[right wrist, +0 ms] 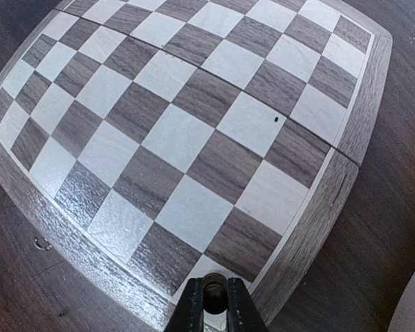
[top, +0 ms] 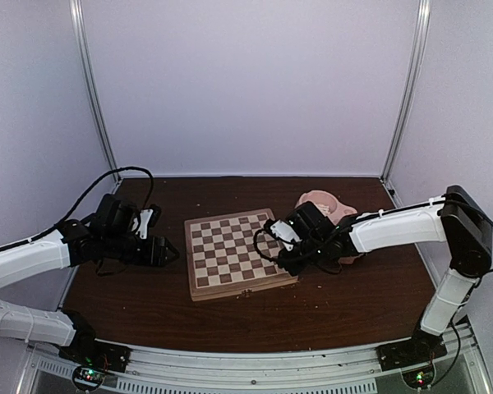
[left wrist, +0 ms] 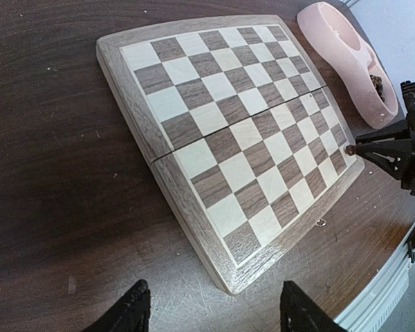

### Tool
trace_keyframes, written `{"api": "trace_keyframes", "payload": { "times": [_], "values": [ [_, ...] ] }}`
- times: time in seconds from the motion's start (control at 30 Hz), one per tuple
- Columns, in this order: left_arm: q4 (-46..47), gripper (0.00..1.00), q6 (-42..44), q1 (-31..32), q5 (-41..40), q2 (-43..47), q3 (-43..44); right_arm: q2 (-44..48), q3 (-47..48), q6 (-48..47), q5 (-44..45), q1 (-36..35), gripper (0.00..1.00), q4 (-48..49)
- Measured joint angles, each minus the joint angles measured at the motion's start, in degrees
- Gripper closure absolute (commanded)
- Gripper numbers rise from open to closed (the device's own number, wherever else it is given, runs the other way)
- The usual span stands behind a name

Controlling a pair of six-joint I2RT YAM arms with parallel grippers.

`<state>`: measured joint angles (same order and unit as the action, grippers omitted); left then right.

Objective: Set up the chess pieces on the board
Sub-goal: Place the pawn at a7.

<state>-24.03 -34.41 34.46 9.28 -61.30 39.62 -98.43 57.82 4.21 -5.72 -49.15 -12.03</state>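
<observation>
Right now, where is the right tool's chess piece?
In the right wrist view, the dark chess piece is pinched in the right tool, over the chessboard's near right corner.

Space over the board (top: 234, 253) is wide open; only the right gripper (left wrist: 351, 149), pinching a piece (right wrist: 214, 290), crowds its right edge, bowl (top: 316, 199) just beyond.

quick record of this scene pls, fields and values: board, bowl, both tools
board: square wooden chessboard with cream and brown checks, flat on the dark wooden table, no piece standing on its squares
bowl: pink double bowl, right of the board by its far corner, small dark bits in one hollow
left tool: open, empty, off the board's left side
right tool: shut on a small dark round chess piece, over the board's right edge
</observation>
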Motion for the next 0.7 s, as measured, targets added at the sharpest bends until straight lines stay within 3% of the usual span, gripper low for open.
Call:
{"api": "trace_keyframes", "payload": {
  "times": [0.7],
  "values": [
    [0.07, 0.36, -0.26, 0.0, -0.02, 0.55, -0.96, -4.7, 4.17, -1.31, 4.33, 0.0, 0.89, 1.46]
  ]
}}
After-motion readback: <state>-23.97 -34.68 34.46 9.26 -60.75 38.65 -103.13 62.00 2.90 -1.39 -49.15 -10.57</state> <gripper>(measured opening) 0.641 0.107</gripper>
